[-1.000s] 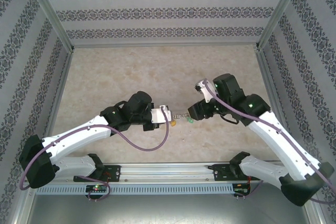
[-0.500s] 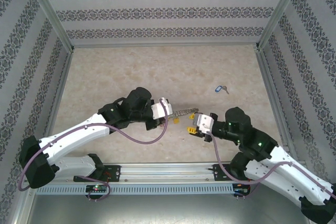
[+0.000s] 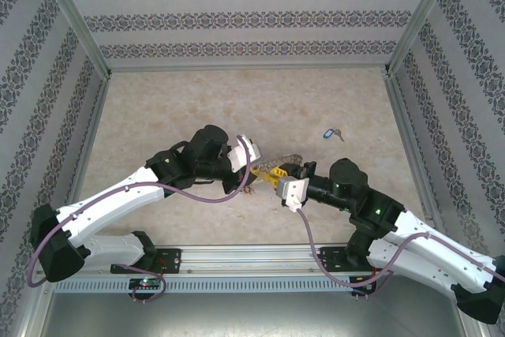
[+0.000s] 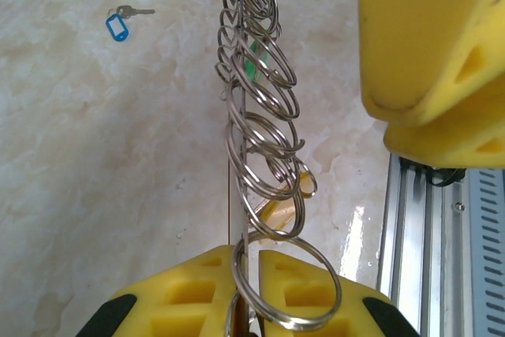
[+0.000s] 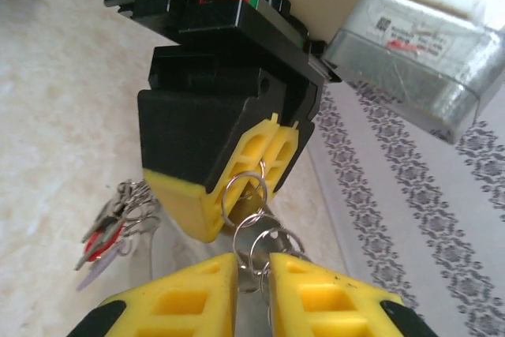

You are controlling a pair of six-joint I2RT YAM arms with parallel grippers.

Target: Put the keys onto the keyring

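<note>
Top external view: both arms meet near the middle of the bench [image 3: 173,108], the left pincer [image 3: 256,173] and right pincer [image 3: 278,177] tip to tip, with the keyring [image 3: 282,159] held off the surface between them. A blue key [image 3: 331,133] lies alone on the bench, well apart, beyond the right pincer. Left wrist view: the left pincer [image 4: 248,262] is pressed together on the keyring [image 4: 233,219], seen edge-on as a thin wire running straight away from the fingers [image 4: 197,290]. Many small rings [image 4: 272,92] are strung along that wire, and a green cap [image 4: 254,61] shows behind them. One yellow finger of the right pincer [image 4: 426,53] sits just beside the wire. The blue key [image 4: 117,26] lies far ahead and to one side. Right wrist view: the right pincer [image 5: 252,270] is nearly closed, the rings [image 5: 264,249] passing behind its narrow gap. The left pincer [image 5: 272,138] faces it directly, more rings spanning the short space between the two. A bunch of keys [image 5: 110,230], one with a red cap, hangs beside the left pincer; whether they touch the bench cannot be told.
</note>
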